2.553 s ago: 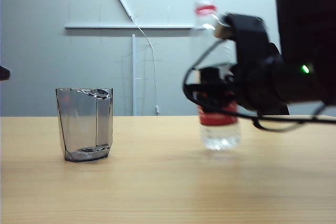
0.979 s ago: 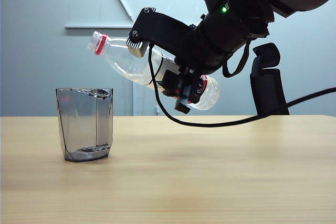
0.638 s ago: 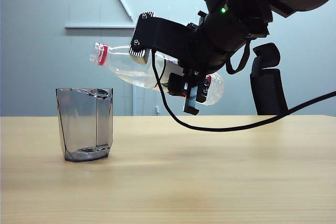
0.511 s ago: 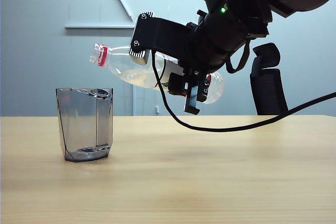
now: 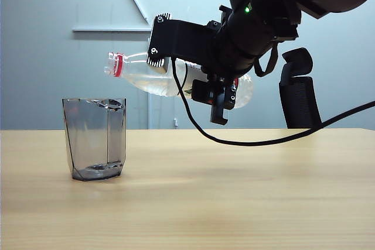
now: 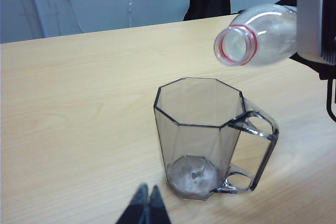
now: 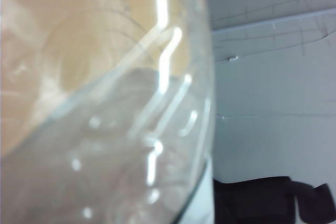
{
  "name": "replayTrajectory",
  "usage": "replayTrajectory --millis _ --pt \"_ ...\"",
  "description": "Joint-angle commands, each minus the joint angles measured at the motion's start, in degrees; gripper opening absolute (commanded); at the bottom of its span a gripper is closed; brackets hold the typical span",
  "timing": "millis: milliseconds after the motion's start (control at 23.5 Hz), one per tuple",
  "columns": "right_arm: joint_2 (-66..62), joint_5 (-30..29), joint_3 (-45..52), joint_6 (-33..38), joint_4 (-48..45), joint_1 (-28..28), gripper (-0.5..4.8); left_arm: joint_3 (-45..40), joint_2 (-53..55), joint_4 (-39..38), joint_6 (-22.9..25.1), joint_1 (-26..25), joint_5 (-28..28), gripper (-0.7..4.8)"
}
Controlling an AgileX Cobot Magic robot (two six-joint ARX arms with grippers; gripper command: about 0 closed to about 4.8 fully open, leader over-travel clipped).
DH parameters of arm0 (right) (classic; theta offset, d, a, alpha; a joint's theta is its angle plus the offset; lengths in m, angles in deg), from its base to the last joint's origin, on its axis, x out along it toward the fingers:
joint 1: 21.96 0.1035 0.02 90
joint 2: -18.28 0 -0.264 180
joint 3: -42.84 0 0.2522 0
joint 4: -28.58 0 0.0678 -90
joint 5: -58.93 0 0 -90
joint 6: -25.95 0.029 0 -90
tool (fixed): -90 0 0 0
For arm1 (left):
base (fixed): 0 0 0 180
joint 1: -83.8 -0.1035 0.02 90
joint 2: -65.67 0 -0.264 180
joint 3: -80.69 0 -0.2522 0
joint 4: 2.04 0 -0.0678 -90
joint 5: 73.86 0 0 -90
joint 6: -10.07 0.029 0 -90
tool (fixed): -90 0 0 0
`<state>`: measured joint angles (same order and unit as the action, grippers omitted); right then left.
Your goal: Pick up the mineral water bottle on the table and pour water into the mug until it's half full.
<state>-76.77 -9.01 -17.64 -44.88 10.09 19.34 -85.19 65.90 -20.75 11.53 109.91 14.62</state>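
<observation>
Mineral water bottle (image 5: 152,77): held in the air over the table, lying nearly level, its open red-ringed mouth pointing toward the mug and its base sticking out beyond the right gripper's grasp.
Why so held: the tilt reads as the start of a pour; the mouth looks to sit just above the mug's rim and slightly to one side of it rather than squarely over the opening, so a little more tip or reach seems called for.
Water (image 5: 161,86): pooled along the bottle's lower side; no stream shows leaving the mouth.
Mug (image 6: 202,135): upright on the table toward the left edge in the exterior view, faceted grey-clear walls, handle turned toward the bottle side; it looks empty or nearly so, well short of half full.
Right gripper (image 5: 196,65): clamped around the bottle's middle and label, black fingers either side; its wrist camera is filled by clear plastic.
Left gripper (image 6: 145,206): low in front of the mug, fingertips pressed together, holding nothing, apart from the mug.
Table (image 5: 234,191): light wood grain, bare around the mug.
Surroundings: a black office chair (image 5: 300,89) behind the far edge; a black cable (image 5: 263,141) loops below the right arm, hanging above the tabletop and away from the mug.
In the way: nothing stands between mouth and mug.
</observation>
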Motion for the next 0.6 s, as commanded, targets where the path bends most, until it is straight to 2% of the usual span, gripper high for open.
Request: replayTrajectory --millis 43,596 --pt "0.59 0.33 -0.66 -2.93 -3.96 0.09 2.51 0.15 0.09 0.76 -0.17 0.0 0.24 -0.02" --pt "0.59 2.34 -0.66 -7.61 -4.48 -0.02 2.51 0.15 0.09 0.74 -0.17 0.0 0.24 -0.02"
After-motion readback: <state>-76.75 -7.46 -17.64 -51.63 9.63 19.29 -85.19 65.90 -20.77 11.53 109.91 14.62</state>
